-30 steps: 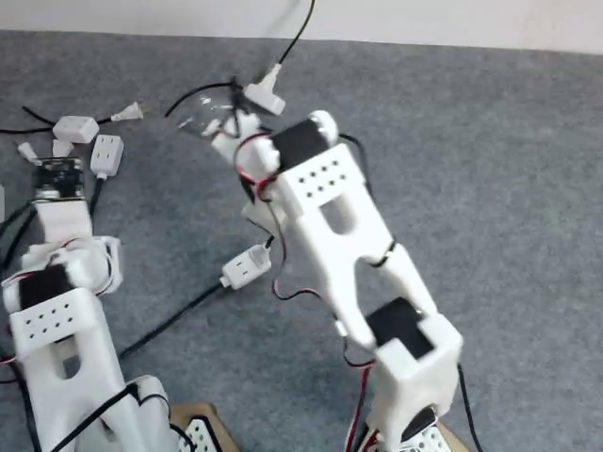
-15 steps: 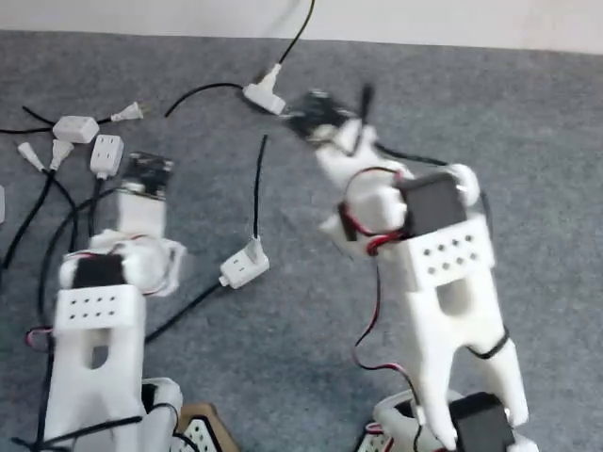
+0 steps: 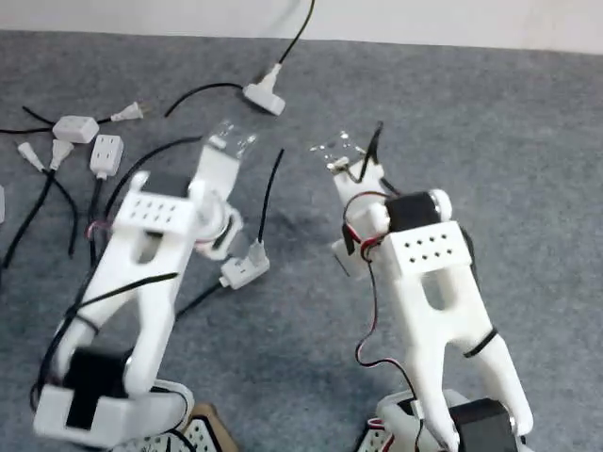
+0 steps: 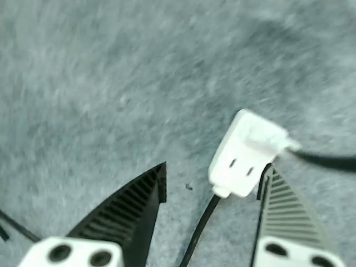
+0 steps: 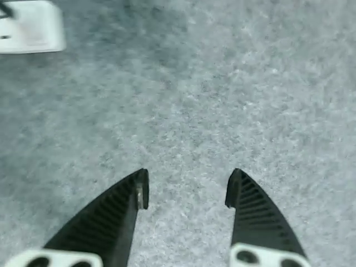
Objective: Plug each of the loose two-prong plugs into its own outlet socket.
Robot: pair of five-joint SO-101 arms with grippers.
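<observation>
My left gripper (image 3: 226, 141) hovers over the middle of the grey carpet, fingers open. In the left wrist view, a white socket (image 4: 247, 156) with two slots lies between the tips of the left gripper (image 4: 214, 169), close to one finger, and a black cord (image 4: 200, 228) runs from it. My right gripper (image 3: 344, 151) is further right, and in its wrist view the right gripper (image 5: 189, 173) is open over bare carpet. A white socket (image 3: 264, 97) on a cord lies at the back. Another white socket (image 3: 243, 268) lies beside the left arm. A loose two-prong plug (image 3: 132, 113) rests far left.
A cluster at the far left holds a white block (image 3: 75, 127), a white outlet piece (image 3: 105, 151) and a small plug (image 3: 28, 153), with black cords (image 3: 57, 202) trailing around them. A white piece (image 5: 28, 26) sits off to one side ahead of the right gripper.
The left arm has swung from the far-left cluster toward the middle of the carpet. The right arm has swung rightward away from the back socket, and a black cord now lies loose between the arms.
</observation>
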